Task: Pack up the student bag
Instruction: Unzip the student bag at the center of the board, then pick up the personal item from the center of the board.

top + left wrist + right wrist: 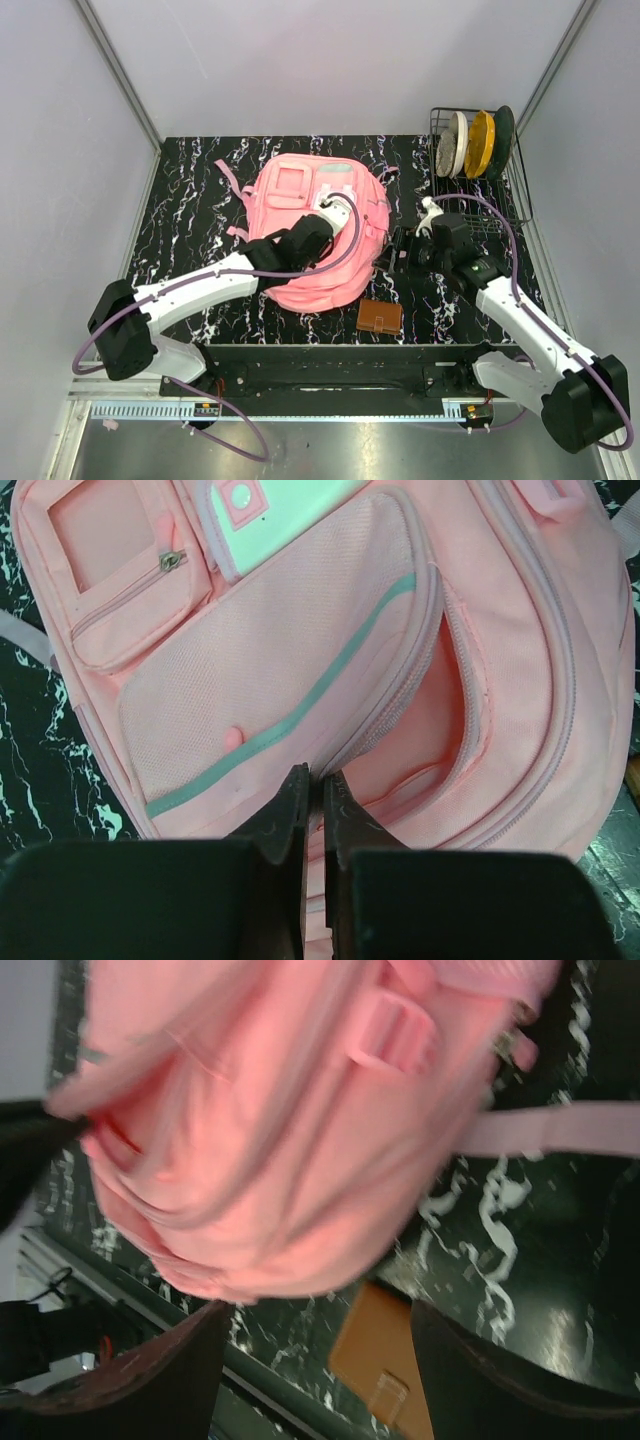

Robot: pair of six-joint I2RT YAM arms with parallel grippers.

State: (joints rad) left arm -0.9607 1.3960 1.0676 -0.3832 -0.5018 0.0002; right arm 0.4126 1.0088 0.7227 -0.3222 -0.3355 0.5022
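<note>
The student bag (300, 190), a soft pink backpack, lies on the black marbled table. In the left wrist view its mint-trimmed front pocket (270, 680) faces me, with an unzipped opening beside it. My left gripper (315, 778) is shut on the fabric edge of that opening, near the bag's middle (335, 215). My right gripper (402, 250) hovers off the bag's right side. It is open (318, 1320) with nothing between its fingers. Below it shows the bag's rounded side (280, 1130). A brown wallet (380, 317) lies flat by the table's front edge, also visible between the right fingers (375, 1360).
A wire rack (440, 125) holding white, yellow and dark plates stands at the back right corner. A pink strap (550, 1128) trails across the table on the bag's side. The table's front edge (320, 345) runs just below the wallet.
</note>
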